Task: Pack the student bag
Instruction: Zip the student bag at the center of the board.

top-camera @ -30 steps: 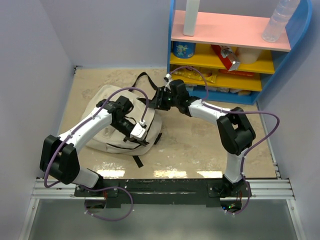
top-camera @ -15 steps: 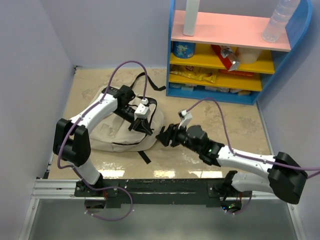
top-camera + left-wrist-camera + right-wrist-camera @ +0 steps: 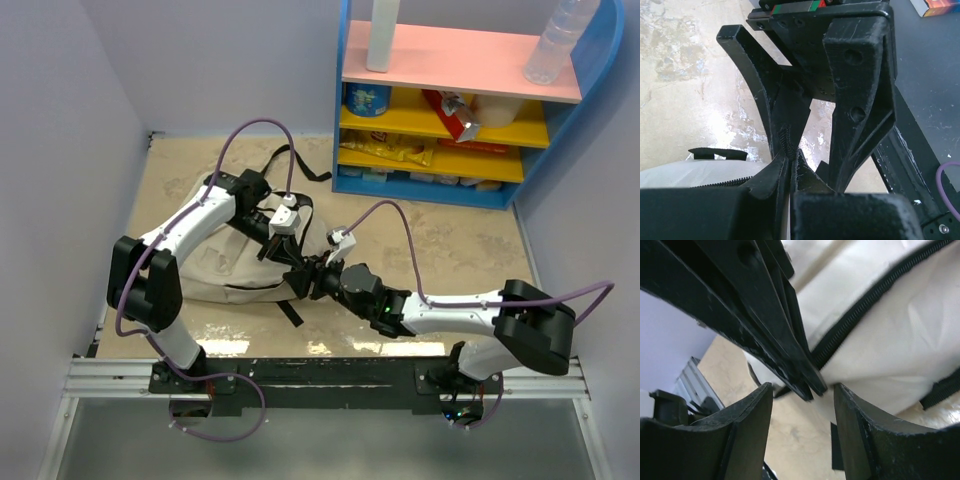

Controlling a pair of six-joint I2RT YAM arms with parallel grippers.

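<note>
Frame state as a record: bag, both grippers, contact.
bag: student bag lying flat on the table
left gripper: left gripper shut, pinching the bag's zipper at the bag's near right edge
right gripper: right gripper open, holding nothing
contact: right fingers flank the left gripper's tips; whether they touch the bag cannot be told
background: shelf at far right

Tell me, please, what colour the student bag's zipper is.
Black zipper, clearest in the right wrist view.
</note>
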